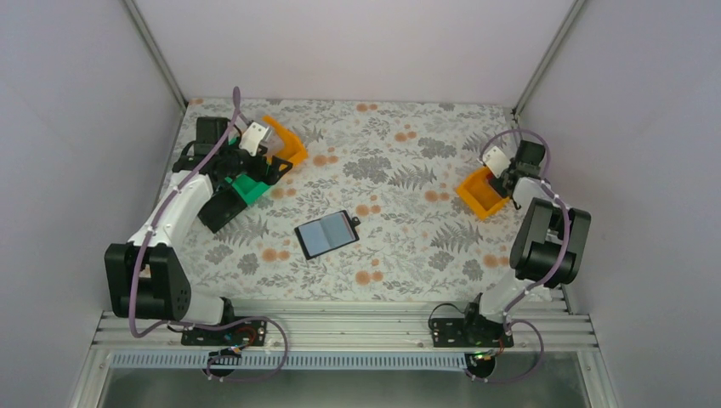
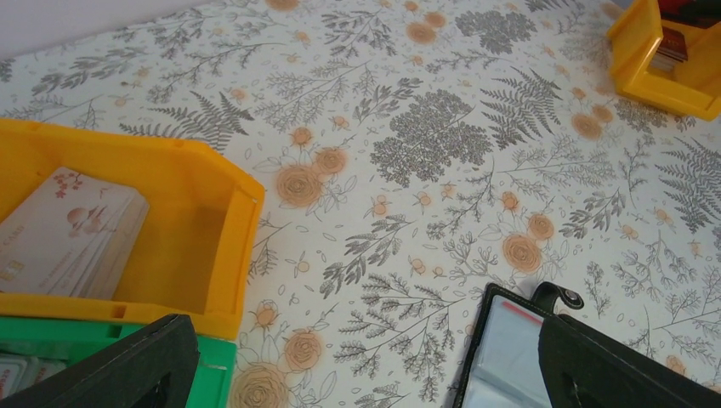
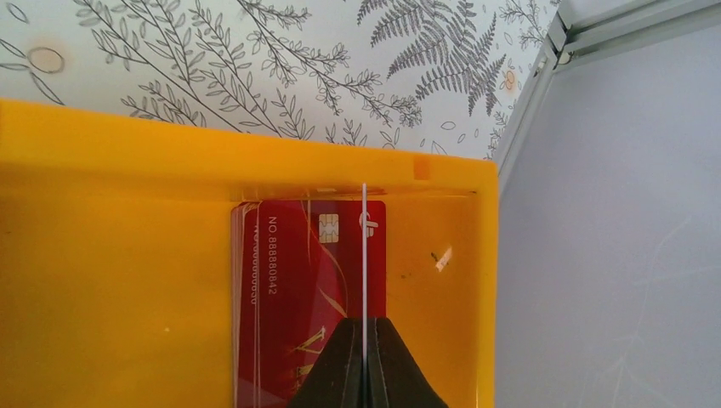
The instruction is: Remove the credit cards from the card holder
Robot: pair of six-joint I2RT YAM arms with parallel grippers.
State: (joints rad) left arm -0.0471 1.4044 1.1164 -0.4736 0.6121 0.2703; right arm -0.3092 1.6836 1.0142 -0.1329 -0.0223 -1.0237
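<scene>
Right gripper (image 3: pixel 363 361): pinching a thin pale card (image 3: pixel 363 255) edge-on, lower centre of frame
Beneath: red cards (image 3: pixel 289 289) stacked in the orange tray (image 3: pixel 127 255); released upright, the card may tip against the wall, missing the stack
Left gripper (image 2: pixel 366 340): spread wide, holding nothing
Card holder (image 1: pixel 327 235): open, mid-frame; unpinned, so the next pull may drag it

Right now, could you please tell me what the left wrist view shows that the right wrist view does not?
Only the left wrist view shows the open card holder, a near orange bin holding pale cards, a green bin and the open left gripper. Only the right wrist view shows the right gripper, shut on a thin card seen edge-on over a stack of red cards. Both show the floral cloth and the far orange bin that holds the red stack.
</scene>
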